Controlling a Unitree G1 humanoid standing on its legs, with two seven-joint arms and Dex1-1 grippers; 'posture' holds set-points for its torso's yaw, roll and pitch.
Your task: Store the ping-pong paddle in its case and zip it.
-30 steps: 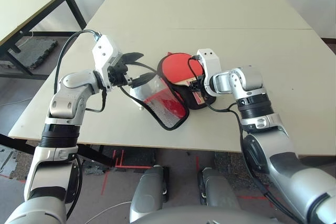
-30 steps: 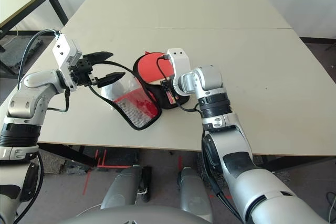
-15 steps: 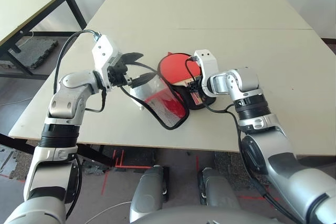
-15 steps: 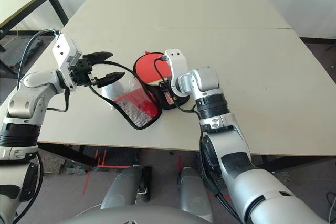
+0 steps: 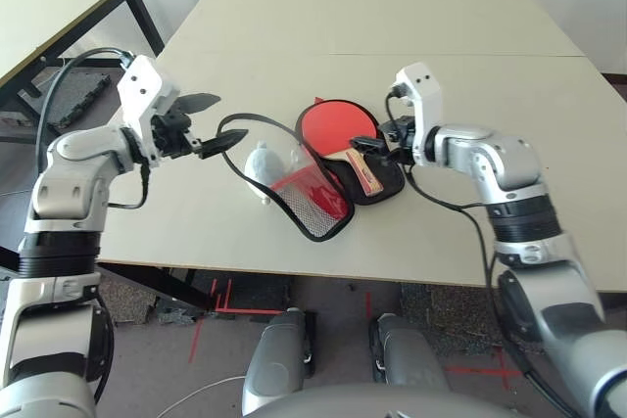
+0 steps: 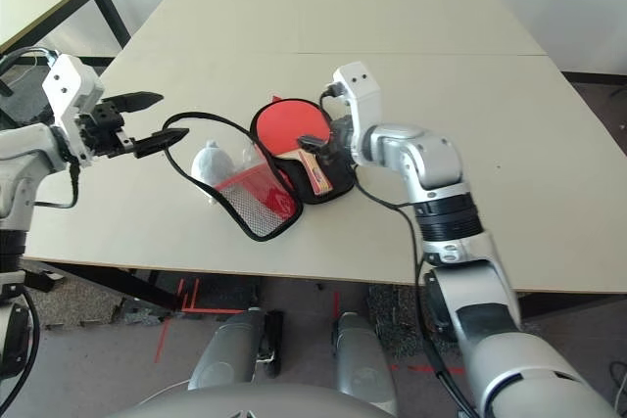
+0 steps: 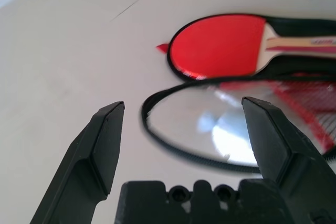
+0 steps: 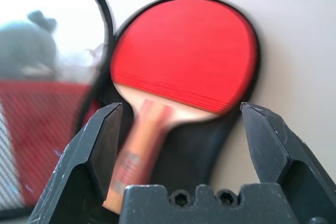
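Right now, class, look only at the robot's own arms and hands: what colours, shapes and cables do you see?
Both arms are silver metal with rounded joints and black ribbed bands. Each wrist carries a white boxy block, with black cables looping along the forearm. The left hand and right hand each have two black, tapered, pointed fingers on a black base with small round holes.

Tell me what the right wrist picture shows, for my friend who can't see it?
A ping-pong paddle with a round red face lies in the open black case, its wooden handle pointing toward the camera. The right hand is open, with one black finger on each side of the paddle, not touching it. A small grey plush toy sits blurred beside the case.
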